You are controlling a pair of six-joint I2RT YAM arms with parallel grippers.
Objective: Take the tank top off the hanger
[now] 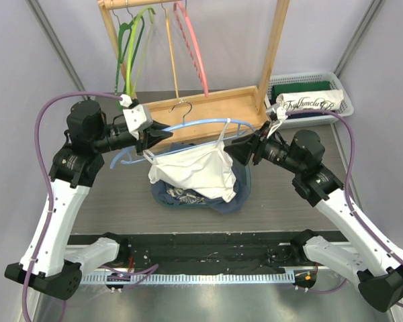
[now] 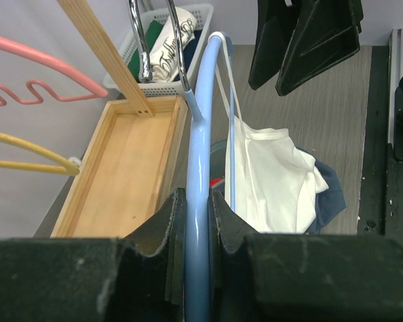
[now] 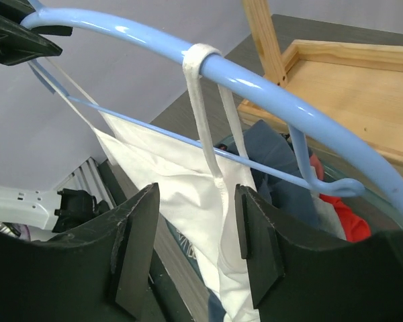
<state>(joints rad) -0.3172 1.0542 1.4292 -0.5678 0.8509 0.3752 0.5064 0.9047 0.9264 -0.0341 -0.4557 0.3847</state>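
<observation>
A light blue hanger (image 1: 208,123) is held in the air above the table, and a white tank top (image 1: 191,171) hangs from it. My left gripper (image 1: 162,134) is shut on the hanger's top bar just left of the hook; the blue bar (image 2: 198,174) runs straight between its pads (image 2: 173,221). One white strap (image 3: 200,100) loops over the hanger's bar (image 3: 269,87). My right gripper (image 3: 196,201) is open at the hanger's right end. Its jaws stand either side of the strap and the top's white cloth (image 3: 181,181), not pressing it.
A heap of dark blue and other clothes (image 1: 188,198) lies under the tank top. Behind stands a wooden rack with a tray base (image 1: 208,107), carrying green (image 1: 131,47), yellow and pink hangers (image 1: 191,40). A white basket (image 1: 341,87) of folded clothes sits at the back right.
</observation>
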